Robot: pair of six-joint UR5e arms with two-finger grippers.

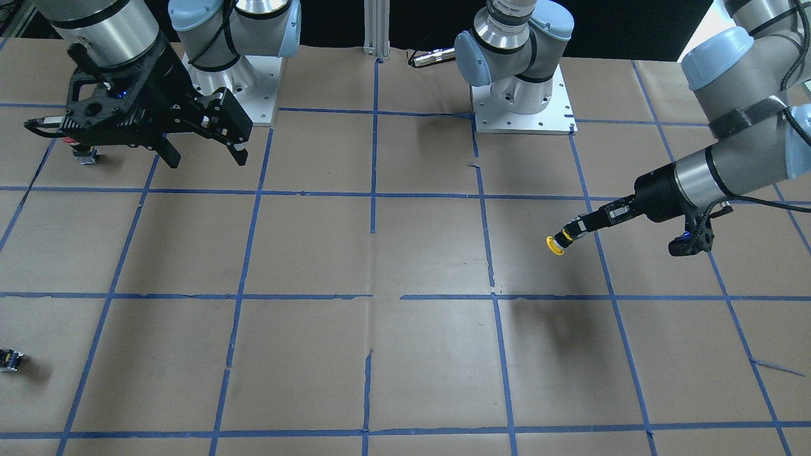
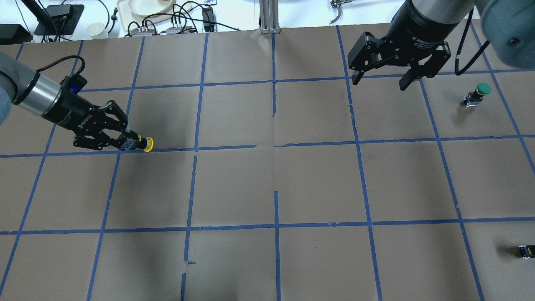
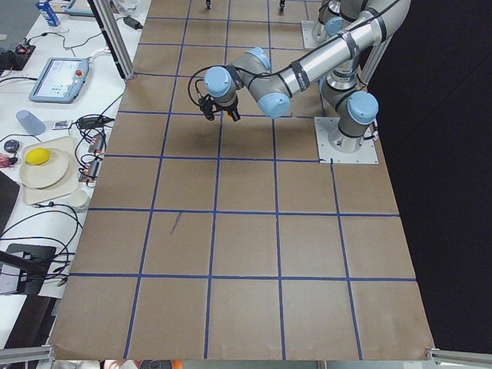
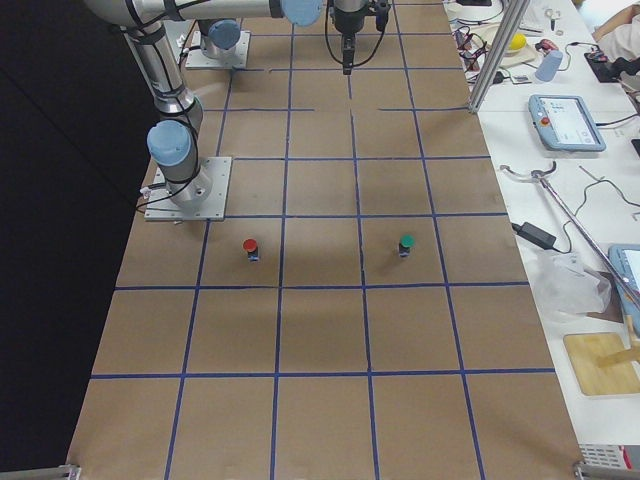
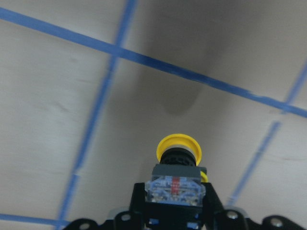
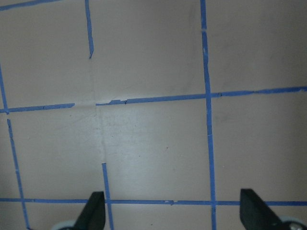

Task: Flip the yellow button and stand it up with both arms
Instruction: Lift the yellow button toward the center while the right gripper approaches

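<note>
The yellow button (image 2: 147,144) is clamped by its block base in my left gripper (image 2: 130,142). It is held sideways above the brown table, cap pointing away from the wrist. In the front view the yellow cap (image 1: 555,246) sticks out past the left gripper (image 1: 578,229), with a shadow on the paper below. The left wrist view shows the button (image 5: 178,152) between the shut fingers. My right gripper (image 2: 379,82) is open and empty, hovering far off at the table's other side. It also shows in the front view (image 1: 206,157) and in the right wrist view (image 6: 172,213).
A green-capped button (image 2: 480,93) stands near the right gripper. A red-capped button (image 4: 250,247) stands closer to the right arm's base. The red-capped button's base shows at the top view's right edge. Blue tape lines grid the brown paper. Clutter lies beyond the far edge.
</note>
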